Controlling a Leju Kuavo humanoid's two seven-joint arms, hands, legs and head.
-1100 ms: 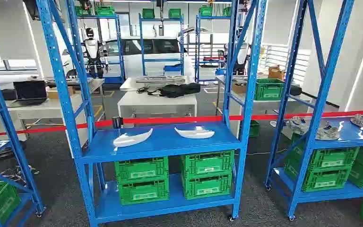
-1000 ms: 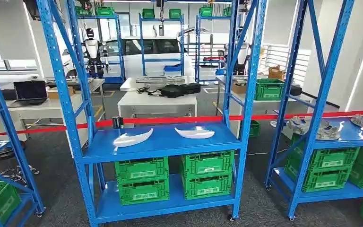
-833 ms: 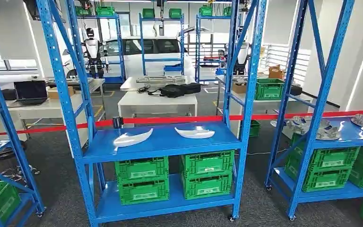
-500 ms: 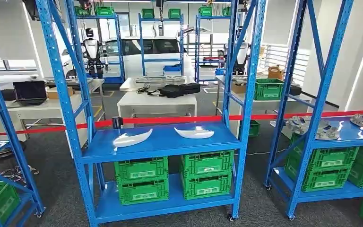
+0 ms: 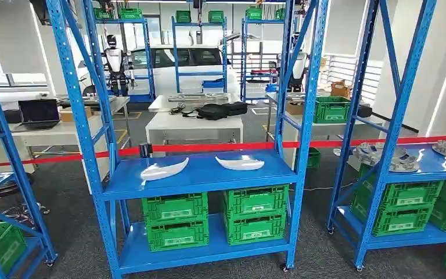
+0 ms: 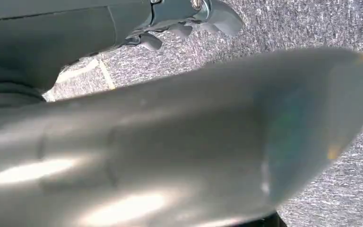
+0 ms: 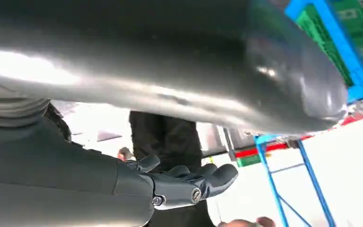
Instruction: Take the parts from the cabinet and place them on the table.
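Two white curved parts lie on the middle shelf (image 5: 203, 179) of the blue cabinet straight ahead, one on the left (image 5: 164, 169) and one on the right (image 5: 239, 164). They lie apart from each other. My left hand (image 6: 137, 127) hangs over grey carpet, its dark fingers (image 6: 189, 21) loosely spread and holding nothing. My right hand (image 7: 137, 182) also hangs free, its fingers (image 7: 203, 177) stretched out and empty. Both hands are far from the shelf.
Green crates (image 5: 175, 221) (image 5: 254, 212) fill the cabinet's lower shelves. A second blue rack on the right carries metal parts (image 5: 377, 156) above green crates. Red tape (image 5: 209, 147) runs behind the cabinet, with white tables (image 5: 193, 125) beyond. A person in dark clothes (image 7: 170, 137) stands near my right hand.
The head view has shifted very slightly; the two white parts lie where they were on the shelf.
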